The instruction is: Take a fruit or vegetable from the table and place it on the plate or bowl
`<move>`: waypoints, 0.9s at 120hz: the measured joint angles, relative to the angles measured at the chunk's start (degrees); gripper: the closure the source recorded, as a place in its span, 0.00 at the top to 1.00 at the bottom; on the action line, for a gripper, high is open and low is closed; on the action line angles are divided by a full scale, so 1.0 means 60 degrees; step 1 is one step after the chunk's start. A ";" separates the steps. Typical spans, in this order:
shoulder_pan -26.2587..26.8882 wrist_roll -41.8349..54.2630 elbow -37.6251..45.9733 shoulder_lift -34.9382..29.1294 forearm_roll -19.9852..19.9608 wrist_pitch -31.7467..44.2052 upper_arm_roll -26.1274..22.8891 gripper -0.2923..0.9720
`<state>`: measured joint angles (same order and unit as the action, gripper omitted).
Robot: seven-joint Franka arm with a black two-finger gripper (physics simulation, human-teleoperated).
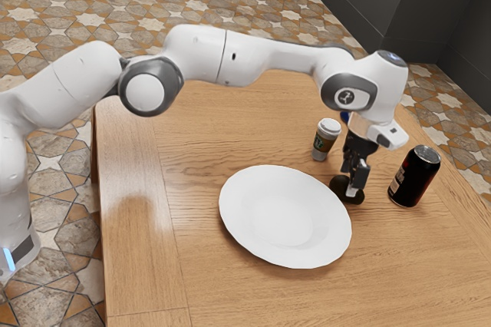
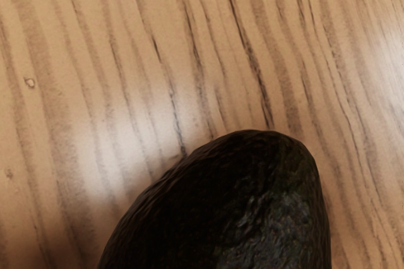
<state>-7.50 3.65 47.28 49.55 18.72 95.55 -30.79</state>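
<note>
Lowering end effector (image 1: 355,186) onto avocado (image 1: 338,183) (image 2: 240,212) lying on worktop (image 1: 230,150). Touching it. Not showing whether gripping or open.

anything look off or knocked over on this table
Nothing stands out: the white plate lies flat, the lidded cup and the dark can stand on their bases, nothing is spilled, and the avocado lies on the table under the gripper.

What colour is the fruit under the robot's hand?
The avocado is very dark, almost black, with pebbly skin; the wrist view shows it best.
</note>
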 joint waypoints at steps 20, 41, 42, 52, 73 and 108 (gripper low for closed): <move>0.0033 0.0045 0.0034 0.0112 -0.0222 0.0014 0.0044 0.77; 0.0034 0.0072 0.0048 0.0210 -0.0592 0.0021 0.0225 0.71; 0.0034 0.0072 0.0048 0.0212 -0.0617 0.0021 0.0248 0.69; 0.0032 0.0072 0.0047 0.0217 -0.0778 0.0024 0.0356 0.58; 0.0046 0.0066 0.0048 -0.0009 -0.0828 0.0032 0.0523 0.51; 0.0007 -0.0130 0.3653 -0.3692 -0.0843 -0.0017 0.0980 0.50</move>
<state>-7.46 2.87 69.20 27.40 13.66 95.45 -24.91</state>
